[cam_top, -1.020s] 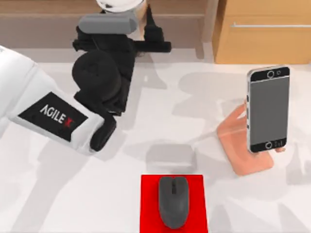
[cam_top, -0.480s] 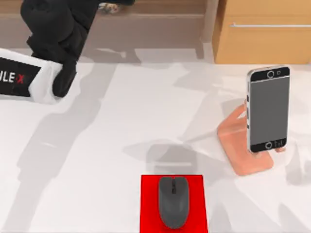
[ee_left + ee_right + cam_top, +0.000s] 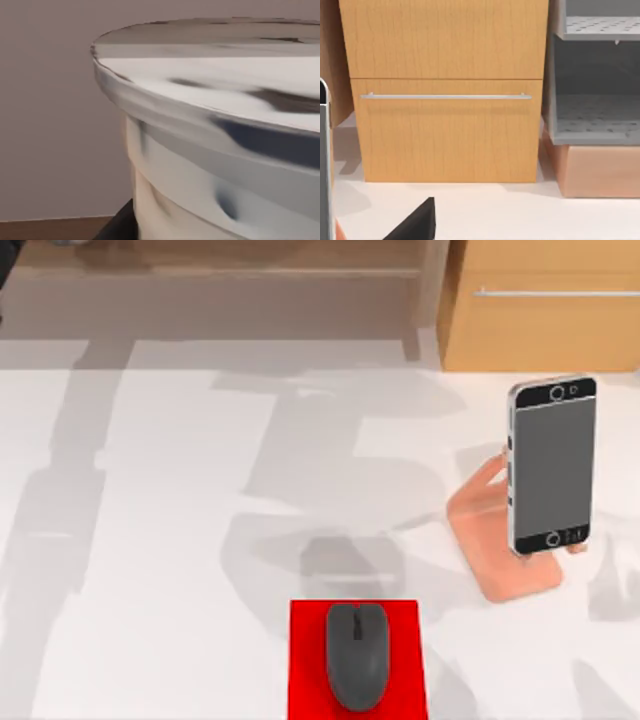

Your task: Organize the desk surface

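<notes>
One desk surface (image 3: 190,540), long axis left-right, grey mouse (image 3: 356,655) on red mat (image 3: 308,660), gripper states untellable

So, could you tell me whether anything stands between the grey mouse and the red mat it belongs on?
Nothing does: the dark grey computer mouse already lies on the small red rectangular mat, on the white desk surface.

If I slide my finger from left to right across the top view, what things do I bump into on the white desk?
Red mat with the dark mouse lying on it → pink stand → phone propped on that stand. The wooden cabinet sits at the back right.
</notes>
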### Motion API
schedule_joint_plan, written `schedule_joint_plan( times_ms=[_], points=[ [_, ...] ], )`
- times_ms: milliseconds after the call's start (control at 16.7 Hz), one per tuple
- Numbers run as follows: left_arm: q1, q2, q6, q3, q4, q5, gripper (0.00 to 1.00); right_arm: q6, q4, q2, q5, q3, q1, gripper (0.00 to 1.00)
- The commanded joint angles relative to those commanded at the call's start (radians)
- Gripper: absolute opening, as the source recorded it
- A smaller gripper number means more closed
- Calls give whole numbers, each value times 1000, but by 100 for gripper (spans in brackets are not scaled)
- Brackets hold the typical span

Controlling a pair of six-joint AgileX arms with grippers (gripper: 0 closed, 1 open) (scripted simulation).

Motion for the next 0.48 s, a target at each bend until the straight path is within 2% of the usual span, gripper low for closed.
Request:
schedule_joint_plan(
  times_ms=[240,480],
  points=[
    [132,7,15,69,-118,50,0,0,0,0,0,0,0,100],
    [193,27,23,100,-179,74,0,0,0,0,0,0,0,100]
  ],
)
